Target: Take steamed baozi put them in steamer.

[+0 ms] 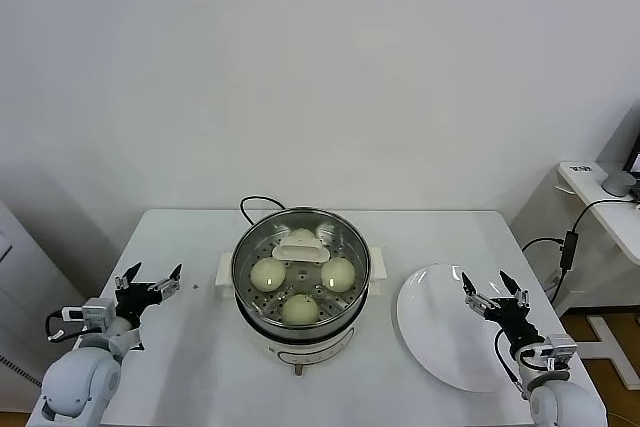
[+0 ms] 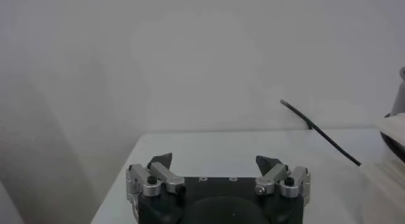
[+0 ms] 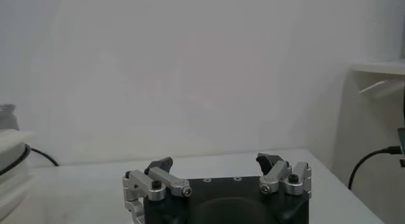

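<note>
Sitting inside the steamer (image 1: 301, 265) are the steamed baozi (image 1: 301, 280) (lid resting on the rim); left claw (image 1: 150, 282) and right claw (image 1: 490, 287) hover either side, fingers apart, over the surface (image 1: 190, 337).

four baozi (image 1: 268, 272), one steamer (image 1: 300, 332), one plate (image 1: 440, 347)

Ahead of the left gripper (image 1: 152, 281), between its spread fingers, lies bare table (image 1: 190, 347); the steamer (image 1: 300, 287) blocks passage beyond its inner fingertip. The right gripper (image 1: 493, 288) hangs open over the plate (image 1: 440, 337), the steamer wall standing off its inner finger.
</note>
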Controlling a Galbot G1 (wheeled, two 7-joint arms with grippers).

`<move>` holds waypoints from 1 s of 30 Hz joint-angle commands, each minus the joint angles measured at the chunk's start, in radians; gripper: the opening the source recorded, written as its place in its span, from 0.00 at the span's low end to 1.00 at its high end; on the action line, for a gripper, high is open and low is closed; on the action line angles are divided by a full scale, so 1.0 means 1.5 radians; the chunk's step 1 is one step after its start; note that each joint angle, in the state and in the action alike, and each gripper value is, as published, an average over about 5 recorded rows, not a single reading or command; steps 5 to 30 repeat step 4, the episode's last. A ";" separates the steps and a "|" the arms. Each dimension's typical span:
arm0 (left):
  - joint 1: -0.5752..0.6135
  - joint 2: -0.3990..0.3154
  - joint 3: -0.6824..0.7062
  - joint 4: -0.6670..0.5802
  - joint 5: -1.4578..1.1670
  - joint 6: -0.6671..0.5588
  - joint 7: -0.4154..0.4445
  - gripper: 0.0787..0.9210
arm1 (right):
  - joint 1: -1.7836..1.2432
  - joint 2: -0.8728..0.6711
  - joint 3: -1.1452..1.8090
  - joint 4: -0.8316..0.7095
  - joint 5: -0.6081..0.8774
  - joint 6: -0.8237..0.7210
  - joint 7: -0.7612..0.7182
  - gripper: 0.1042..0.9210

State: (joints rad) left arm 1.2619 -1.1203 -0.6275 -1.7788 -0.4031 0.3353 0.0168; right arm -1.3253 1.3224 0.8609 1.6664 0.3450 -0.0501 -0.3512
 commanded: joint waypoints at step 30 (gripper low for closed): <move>-0.001 0.000 -0.001 0.009 -0.001 0.001 0.000 0.88 | -0.004 0.004 0.006 0.003 -0.003 -0.002 -0.001 0.88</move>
